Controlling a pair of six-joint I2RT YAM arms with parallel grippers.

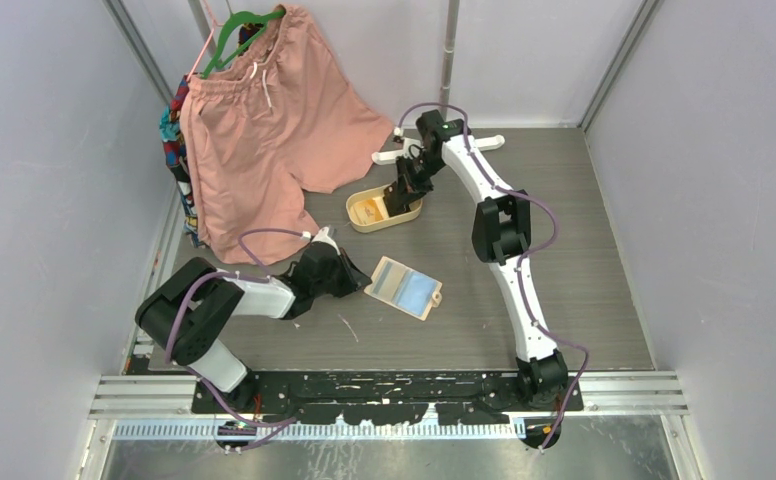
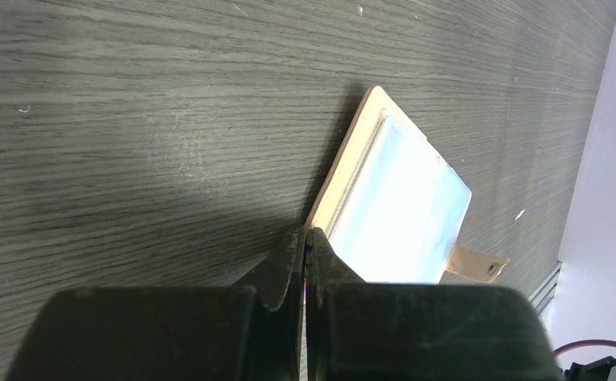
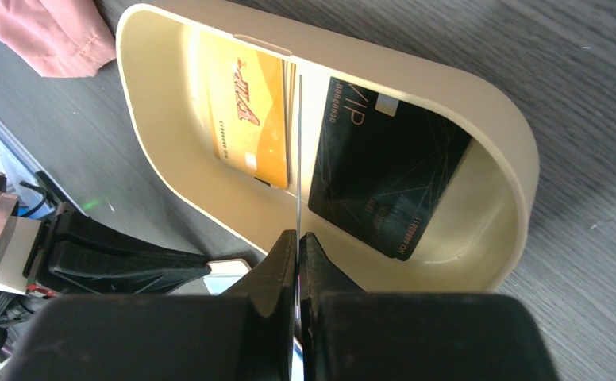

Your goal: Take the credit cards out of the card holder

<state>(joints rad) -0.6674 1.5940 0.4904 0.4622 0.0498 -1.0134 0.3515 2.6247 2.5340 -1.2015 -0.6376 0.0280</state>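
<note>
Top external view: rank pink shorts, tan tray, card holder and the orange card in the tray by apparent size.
1. pink shorts: by far the largest.
2/3. tan tray and card holder, lying open: they look about alike, so no ranking between them.
4. orange card: smallest, fits inside the tray.

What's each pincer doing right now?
Left pincer: closed, tips at the wallet edge; grip on it cannot be told.
Right pincer: closed on a card held edge-on over the tray.
</note>
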